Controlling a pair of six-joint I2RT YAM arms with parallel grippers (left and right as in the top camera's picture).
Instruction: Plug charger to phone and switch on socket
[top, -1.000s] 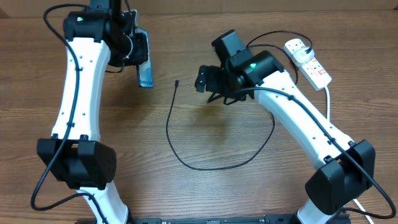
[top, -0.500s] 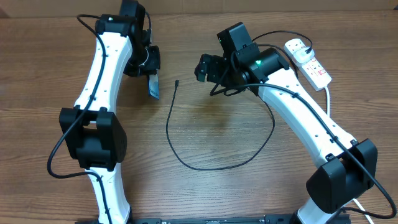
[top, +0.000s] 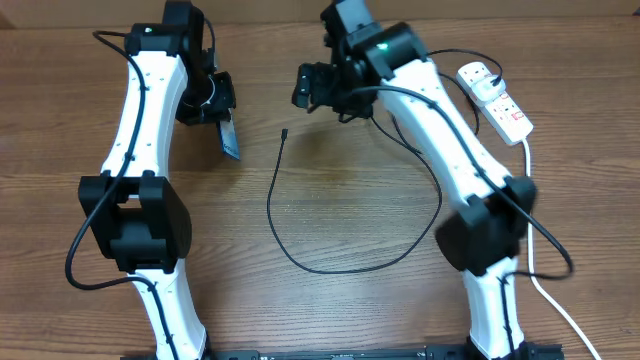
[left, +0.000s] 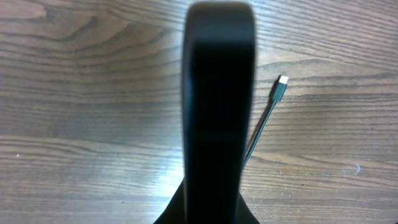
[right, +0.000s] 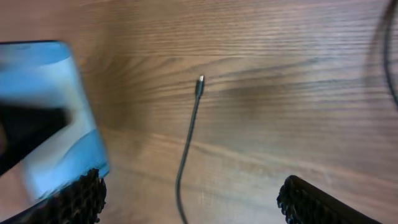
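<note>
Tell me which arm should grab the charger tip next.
Right. The left hand is shut on the phone, while the right hand is open, empty and hangs near the charger tip.

The phone (top: 231, 140) is held clear of the table at the left, tilted, its blue-lit screen seen from the right wrist view. The charger (top: 340, 270) is laid in a wide loop across the wood, its small tip (top: 285, 132) free beside the phone. Its white plug is seated in the white socket (top: 500, 100) at the far right; its switch position cannot be told.
</note>
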